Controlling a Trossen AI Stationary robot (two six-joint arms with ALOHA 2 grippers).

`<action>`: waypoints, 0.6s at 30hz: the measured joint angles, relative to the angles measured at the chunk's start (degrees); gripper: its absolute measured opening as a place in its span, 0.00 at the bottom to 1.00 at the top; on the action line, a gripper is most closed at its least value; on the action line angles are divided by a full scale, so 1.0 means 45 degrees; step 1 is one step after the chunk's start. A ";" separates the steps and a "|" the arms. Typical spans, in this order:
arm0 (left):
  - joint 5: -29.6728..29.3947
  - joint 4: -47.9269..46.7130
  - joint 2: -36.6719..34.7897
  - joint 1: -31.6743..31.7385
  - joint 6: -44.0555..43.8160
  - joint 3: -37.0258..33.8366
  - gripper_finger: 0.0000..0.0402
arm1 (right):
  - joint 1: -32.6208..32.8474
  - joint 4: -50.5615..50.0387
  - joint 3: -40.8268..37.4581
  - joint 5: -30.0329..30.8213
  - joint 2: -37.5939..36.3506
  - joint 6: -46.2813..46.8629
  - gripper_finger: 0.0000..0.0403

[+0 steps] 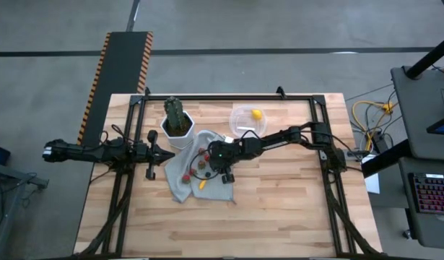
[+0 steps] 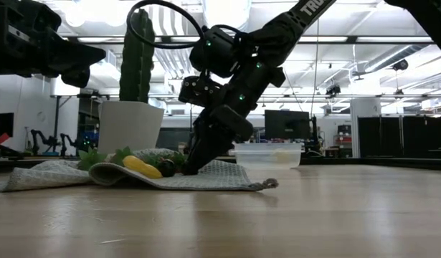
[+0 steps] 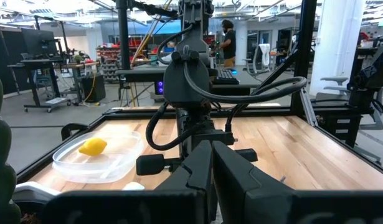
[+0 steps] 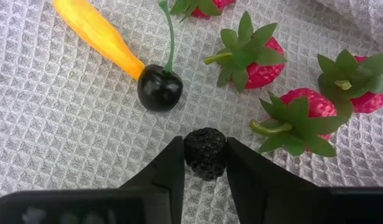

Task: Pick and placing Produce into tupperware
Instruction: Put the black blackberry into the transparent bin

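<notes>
On the left of the wooden tabletop, the left claw waits fully closed and empty beside a potted cactus. At centre, the right claw presses onto a grey cloth, its fingers pinching a blackberry among strawberries, a dark cherry and an orange piece. Right of these, the clear tupperware holds a lemon.

Waffle-weave grey cloth; glossy smooth black cherry; bumpy matt blackberry; clear plastic tupperware; pale wood-plank table.
</notes>
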 joint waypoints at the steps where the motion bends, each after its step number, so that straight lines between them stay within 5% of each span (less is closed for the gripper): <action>1: 0.0000 0.0000 0.0000 0.0000 0.0000 -0.0001 0.00 | 0.0000 0.0000 0.0000 0.0000 -0.0011 0.0000 0.22; 18: 0.0000 0.0000 0.0000 0.0000 0.0000 0.0000 0.00 | 0.0001 -0.0069 0.0000 -0.0005 -0.0200 0.0238 0.20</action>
